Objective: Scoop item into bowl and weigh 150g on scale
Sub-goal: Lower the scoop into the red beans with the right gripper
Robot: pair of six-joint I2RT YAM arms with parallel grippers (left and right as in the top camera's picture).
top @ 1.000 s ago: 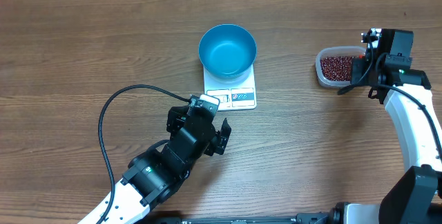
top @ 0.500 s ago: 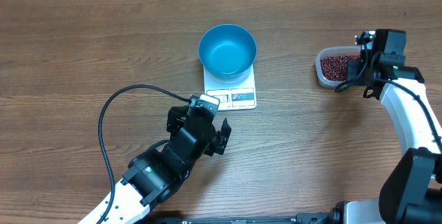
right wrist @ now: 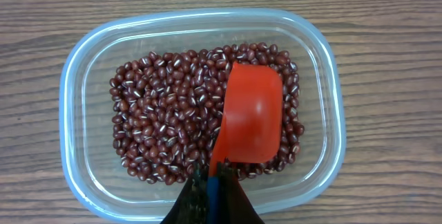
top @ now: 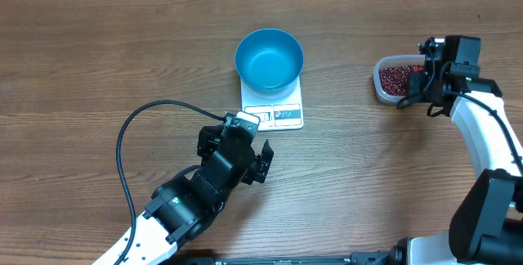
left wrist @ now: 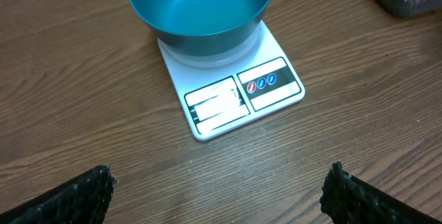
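While the left gripper [left wrist: 217,195] hangs with jaws spread wide just near of the scale [left wrist: 276,89], not touching it, bare wooden table [top: 98,60] lies open on every side of the scale. A broad strip of wood separates it from the tub [right wrist: 65,120] at the far right.

Bowl [top: 269,58]: bright blue, deep, round and empty, seated on the scale's far part and hiding its far edge. The display and label strip lie uncovered along the near edge.

Right gripper [right wrist: 214,195]: jaws closed on the blue-tipped handle of the orange-red scoop [right wrist: 252,117]. The scoop's cup rests on the beans [right wrist: 159,113] in the tub's right half, inside the clear wall.

Beans: small, oval, dark red-brown with pale marks, forming a shallow layer over the tub floor.
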